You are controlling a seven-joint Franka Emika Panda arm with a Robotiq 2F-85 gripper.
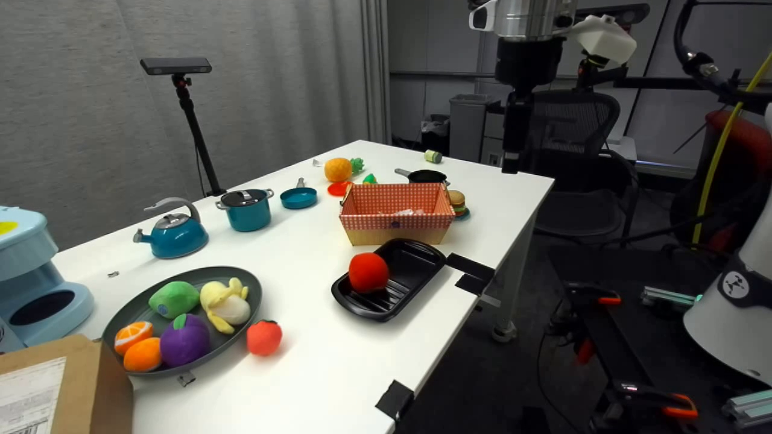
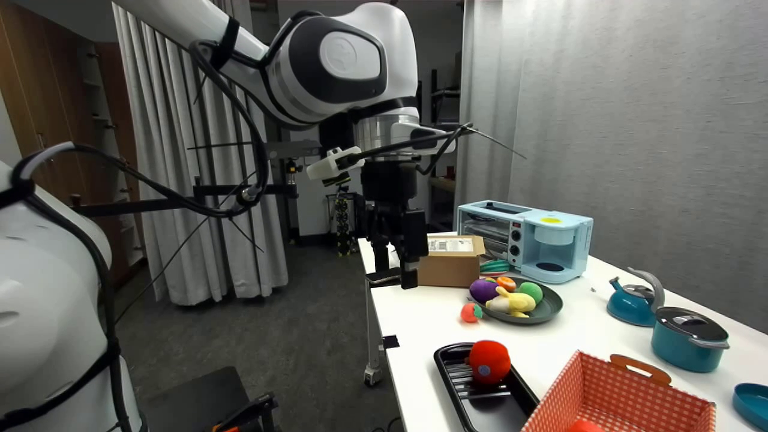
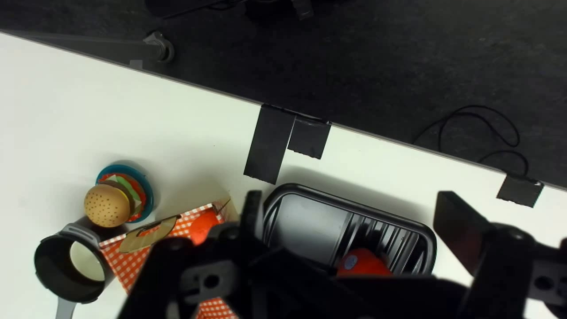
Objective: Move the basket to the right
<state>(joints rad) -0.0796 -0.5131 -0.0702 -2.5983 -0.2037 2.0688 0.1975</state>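
White table (image 1: pixel 310 271): a red-checked basket (image 1: pixel 374 226), red item (image 3: pixel 203 227) inside, sits beside a black tray (image 1: pixel 416 262) holding a red fruit (image 1: pixel 368 272); a gray plate (image 1: pixel 254 297) bears toy fruits (image 1: pixel 186 342). The gripper (image 3: pixel 350 212) hangs empty, fingers (image 3: pixel 458 235) wide apart.

In the wrist view your claw (image 3: pixel 352 219) hides part of the basket (image 3: pixel 128 263) from you — in an exterior view the bottom edge crops the black tray (image 2: pixel 503 414).

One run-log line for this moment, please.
basket: on table, not held | fingers: apart, empty, clear of basket | black tray: beside basket, holding red fruit
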